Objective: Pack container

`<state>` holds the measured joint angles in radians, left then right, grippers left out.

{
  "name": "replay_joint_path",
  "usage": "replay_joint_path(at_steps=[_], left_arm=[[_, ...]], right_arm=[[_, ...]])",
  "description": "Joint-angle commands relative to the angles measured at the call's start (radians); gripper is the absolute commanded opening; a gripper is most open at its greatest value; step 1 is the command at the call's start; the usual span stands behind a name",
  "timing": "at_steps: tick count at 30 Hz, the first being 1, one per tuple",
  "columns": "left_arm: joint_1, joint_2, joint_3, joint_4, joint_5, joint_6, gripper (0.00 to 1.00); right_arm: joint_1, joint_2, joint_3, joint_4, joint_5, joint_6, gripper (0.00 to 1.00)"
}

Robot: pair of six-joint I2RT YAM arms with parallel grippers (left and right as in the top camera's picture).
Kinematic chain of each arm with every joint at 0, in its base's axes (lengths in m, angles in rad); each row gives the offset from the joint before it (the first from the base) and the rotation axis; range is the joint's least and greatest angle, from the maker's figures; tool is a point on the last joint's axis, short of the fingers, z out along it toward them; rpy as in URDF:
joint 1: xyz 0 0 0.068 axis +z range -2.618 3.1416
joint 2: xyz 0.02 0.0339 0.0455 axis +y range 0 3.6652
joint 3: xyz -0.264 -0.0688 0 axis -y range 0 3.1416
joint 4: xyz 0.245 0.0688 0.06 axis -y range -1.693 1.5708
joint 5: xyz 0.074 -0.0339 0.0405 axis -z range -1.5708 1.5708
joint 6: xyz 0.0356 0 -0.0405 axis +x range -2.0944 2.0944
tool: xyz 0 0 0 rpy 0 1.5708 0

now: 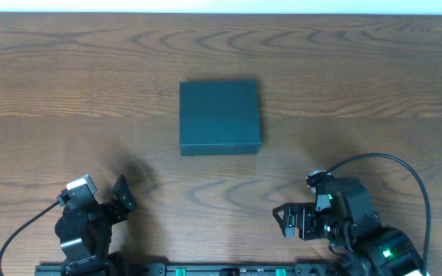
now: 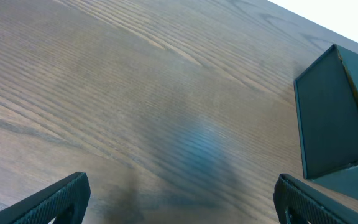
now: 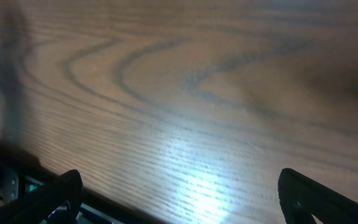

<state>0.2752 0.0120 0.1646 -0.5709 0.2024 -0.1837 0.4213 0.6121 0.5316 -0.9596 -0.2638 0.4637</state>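
Note:
The container [image 1: 219,117] is a closed dark charcoal-teal box lying flat in the middle of the wooden table. Its corner also fills the right edge of the left wrist view, container [image 2: 331,118]. My left gripper [image 1: 123,195] rests near the front left of the table, well short of the box, open with only bare wood between its fingers [image 2: 64,198]. My right gripper [image 1: 285,221] sits near the front right, pointing left, also open and empty. The right wrist view shows only table between the right gripper's [image 3: 182,196] spread fingertips.
The wooden table [image 1: 67,84] stretches around the box on all sides. A dark base rail [image 1: 206,270] runs along the front edge between the two arms, and a black cable [image 1: 405,172] loops over the right arm.

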Motion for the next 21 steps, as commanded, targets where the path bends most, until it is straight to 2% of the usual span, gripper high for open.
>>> replay_joint_path(at_steps=[1, 5, 12, 17, 21], left_arm=[[0.006, -0.008, -0.012, 0.002, -0.011, -0.003, 0.95], [0.006, -0.008, -0.012, 0.002, -0.011, -0.003, 0.95], [0.006, -0.008, -0.012, 0.002, -0.011, -0.003, 0.95], [0.006, -0.008, -0.012, 0.002, -0.011, -0.003, 0.96], [0.006, -0.008, -0.012, 0.002, -0.011, -0.003, 0.95]], right_arm=[[0.007, -0.034, 0.003, -0.022, 0.056, -0.032, 0.99], [0.011, -0.133, -0.002, -0.015, 0.104, -0.035, 0.99], [0.048, -0.389, -0.236, 0.403, 0.318, -0.03, 0.99], [0.05, -0.577, -0.388, 0.453, 0.42, -0.031, 0.99], [0.047, -0.607, -0.391, 0.448, 0.433, -0.222, 0.99]])
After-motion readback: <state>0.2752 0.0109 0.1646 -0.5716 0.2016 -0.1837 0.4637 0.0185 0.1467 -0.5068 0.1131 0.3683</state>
